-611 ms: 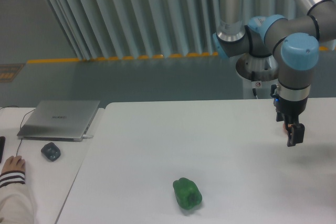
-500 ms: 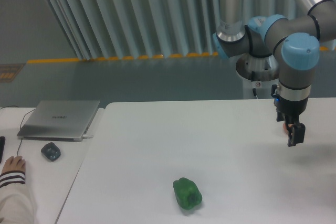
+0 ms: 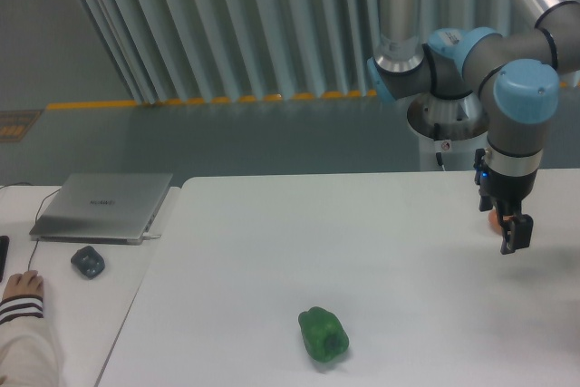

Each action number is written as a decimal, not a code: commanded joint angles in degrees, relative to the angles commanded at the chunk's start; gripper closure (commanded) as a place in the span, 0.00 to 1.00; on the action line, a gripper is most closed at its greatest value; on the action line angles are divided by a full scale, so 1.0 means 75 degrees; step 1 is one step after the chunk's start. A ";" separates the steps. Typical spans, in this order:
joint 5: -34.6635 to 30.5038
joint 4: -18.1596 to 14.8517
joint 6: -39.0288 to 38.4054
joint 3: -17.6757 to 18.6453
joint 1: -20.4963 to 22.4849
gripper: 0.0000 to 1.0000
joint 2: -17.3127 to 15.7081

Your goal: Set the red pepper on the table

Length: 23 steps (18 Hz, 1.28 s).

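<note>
The red pepper is out of view. The white table (image 3: 272,251) fills the lower part of the camera view. My gripper (image 3: 513,235) hangs from the arm at the far right, well above the tabletop. It is seen side-on, but its fingers stand apart and the gap shows. Nothing shows held in it. A small orange thing (image 3: 492,218) peeks out just behind the gripper's left side.
A green bell pepper (image 3: 323,334) lies on the table near the front middle. On the narrower desk at the left are a closed laptop (image 3: 104,207), a dark mouse (image 3: 88,262) and a person's hand (image 3: 22,287). The arm's base (image 3: 444,129) stands behind the table.
My gripper and wrist have shifted slightly to the right. The green pepper has not moved.
</note>
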<state>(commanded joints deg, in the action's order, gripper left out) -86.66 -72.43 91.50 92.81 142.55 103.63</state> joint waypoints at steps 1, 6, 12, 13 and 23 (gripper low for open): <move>0.0000 0.0036 0.0000 -0.0023 0.0140 0.00 -0.0024; 0.0059 0.0072 0.0129 -0.0070 0.0481 0.00 -0.0012; 0.0023 0.0822 0.0046 -0.0105 0.0843 0.00 0.0011; 0.0035 0.0822 0.0012 -0.0186 0.1018 0.00 0.0023; 0.0000 0.1969 -0.0128 -0.0948 0.1466 0.00 0.0760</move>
<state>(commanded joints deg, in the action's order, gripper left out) -86.66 -57.67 90.54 85.70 153.55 109.33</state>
